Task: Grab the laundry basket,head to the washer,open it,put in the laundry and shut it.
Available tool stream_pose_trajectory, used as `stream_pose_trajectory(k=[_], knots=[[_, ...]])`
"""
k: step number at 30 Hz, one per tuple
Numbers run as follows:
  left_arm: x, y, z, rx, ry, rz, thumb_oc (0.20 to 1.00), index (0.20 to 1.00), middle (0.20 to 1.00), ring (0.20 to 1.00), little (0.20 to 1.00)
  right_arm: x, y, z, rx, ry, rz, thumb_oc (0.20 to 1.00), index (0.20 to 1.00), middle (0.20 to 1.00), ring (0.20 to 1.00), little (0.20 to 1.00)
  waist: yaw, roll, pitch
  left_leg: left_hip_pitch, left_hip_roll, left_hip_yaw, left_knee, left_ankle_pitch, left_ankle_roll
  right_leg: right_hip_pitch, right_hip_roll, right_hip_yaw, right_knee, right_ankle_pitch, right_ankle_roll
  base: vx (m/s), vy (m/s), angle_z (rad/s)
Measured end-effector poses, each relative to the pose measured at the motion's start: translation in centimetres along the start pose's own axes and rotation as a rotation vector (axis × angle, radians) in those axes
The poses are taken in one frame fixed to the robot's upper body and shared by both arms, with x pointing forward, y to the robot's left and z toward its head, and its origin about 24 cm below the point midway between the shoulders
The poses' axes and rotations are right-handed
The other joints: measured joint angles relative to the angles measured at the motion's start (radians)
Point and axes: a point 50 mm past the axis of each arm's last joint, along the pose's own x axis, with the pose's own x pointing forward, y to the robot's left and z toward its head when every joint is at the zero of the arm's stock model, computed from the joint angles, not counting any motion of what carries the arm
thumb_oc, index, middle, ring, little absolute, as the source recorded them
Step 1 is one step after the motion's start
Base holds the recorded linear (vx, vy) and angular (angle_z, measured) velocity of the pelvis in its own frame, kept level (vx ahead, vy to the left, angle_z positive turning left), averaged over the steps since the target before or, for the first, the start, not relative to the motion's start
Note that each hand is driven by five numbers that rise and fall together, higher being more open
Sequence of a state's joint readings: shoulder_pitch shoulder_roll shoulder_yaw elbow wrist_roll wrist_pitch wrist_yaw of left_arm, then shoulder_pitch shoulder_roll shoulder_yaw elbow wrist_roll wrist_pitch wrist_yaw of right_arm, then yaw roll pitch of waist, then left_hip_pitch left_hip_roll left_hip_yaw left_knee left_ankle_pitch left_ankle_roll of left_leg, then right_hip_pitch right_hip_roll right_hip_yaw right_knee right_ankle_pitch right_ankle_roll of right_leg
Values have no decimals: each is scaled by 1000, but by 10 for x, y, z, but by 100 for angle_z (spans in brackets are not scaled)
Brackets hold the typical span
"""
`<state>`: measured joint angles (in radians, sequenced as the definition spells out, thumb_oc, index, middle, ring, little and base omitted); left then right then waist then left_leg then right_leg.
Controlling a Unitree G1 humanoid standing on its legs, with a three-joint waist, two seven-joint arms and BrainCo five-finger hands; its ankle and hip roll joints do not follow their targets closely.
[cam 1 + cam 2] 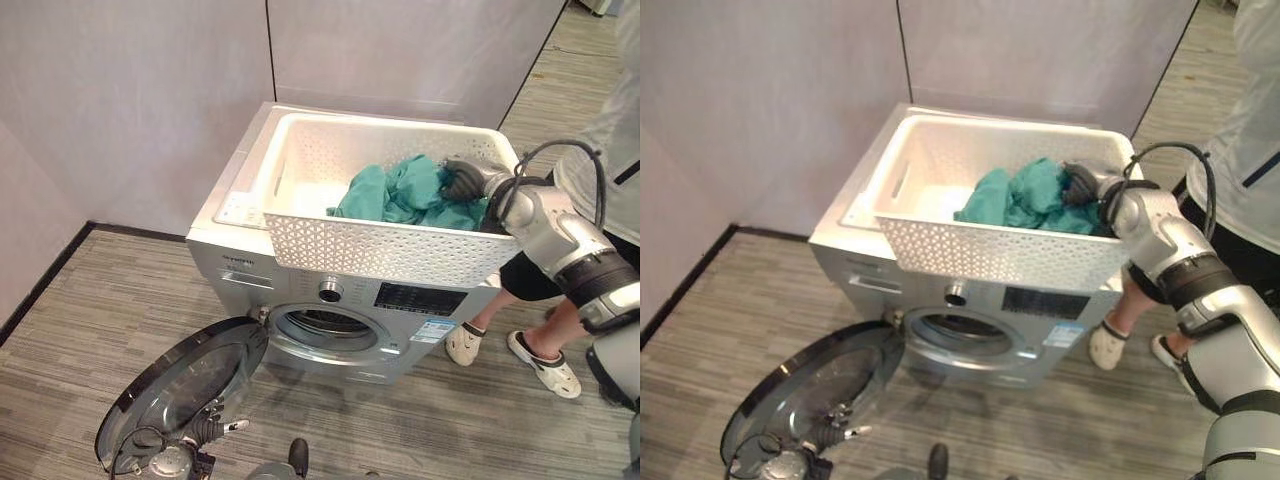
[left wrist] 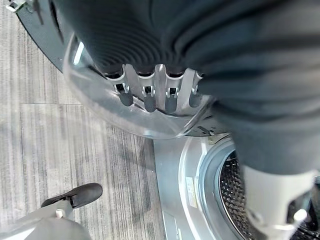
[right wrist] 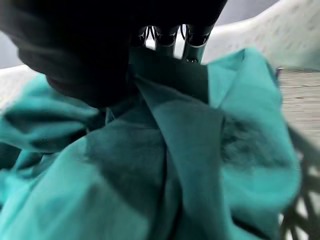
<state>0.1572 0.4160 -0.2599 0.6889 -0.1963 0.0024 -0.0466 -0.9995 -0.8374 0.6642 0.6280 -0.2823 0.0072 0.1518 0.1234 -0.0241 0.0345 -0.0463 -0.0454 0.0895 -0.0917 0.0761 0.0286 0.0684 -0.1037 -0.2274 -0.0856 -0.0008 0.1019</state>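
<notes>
A white perforated laundry basket (image 1: pixel 380 250) stands on top of the silver front-loading washer (image 1: pixel 240 262). Teal laundry (image 1: pixel 400 190) lies bunched in the basket's right half. My right hand (image 1: pixel 462 180) reaches over the basket's right rim and is shut on the teal laundry (image 3: pixel 175 165), with its fingers (image 3: pixel 192 42) dug into a fold. The washer's round door (image 1: pixel 170 390) hangs fully open to the lower left, so the drum opening (image 1: pixel 325 325) is uncovered. My left hand (image 1: pixel 212 430) rests open against the door, fingers (image 2: pixel 150 95) on its glass bowl.
A person (image 1: pixel 600 130) in light shoes (image 1: pixel 545 365) stands close by the washer's right side. Grey partition walls (image 1: pixel 150 100) close off the back and left. Striped grey floor (image 1: pixel 450 420) lies in front of the washer.
</notes>
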Motion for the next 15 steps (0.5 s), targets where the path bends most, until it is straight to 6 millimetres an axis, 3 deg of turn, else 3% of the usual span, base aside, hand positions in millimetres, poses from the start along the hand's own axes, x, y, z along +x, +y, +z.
stream_pose_trajectory(k=[6, 9, 15], knots=[[1, -6, -1, -16, 2, -9, 1000, 1000, 1000, 1000, 1000, 5, -4, -12, 228, 81, -110, 200, 200, 200, 200, 200, 1, 24, -16, 20, 1, -4, 0, -1, -1, 22, 0, -2, -7, -1, 0, 2, -5, 1], [1, -8, 0, -51, -3, -12, 1000, 1000, 1000, 1000, 1000, 14, -3, -15, 472, 144, -187, 200, 200, 200, 200, 200, -1, 30, -22, 29, 1, -8, 0, 0, -1, 32, 2, -4, -7, -1, 0, -6, -9, 2], [0, -5, 27, -136, -119, 18, 1000, 1000, 1000, 1000, 1000, 31, -22, 23, 939, 43, -283, 200, 200, 200, 200, 200, 4, 29, -23, 28, 1, -28, 0, 9, 0, 39, 5, -23, -1, -1, -2, -25, -24, 9]])
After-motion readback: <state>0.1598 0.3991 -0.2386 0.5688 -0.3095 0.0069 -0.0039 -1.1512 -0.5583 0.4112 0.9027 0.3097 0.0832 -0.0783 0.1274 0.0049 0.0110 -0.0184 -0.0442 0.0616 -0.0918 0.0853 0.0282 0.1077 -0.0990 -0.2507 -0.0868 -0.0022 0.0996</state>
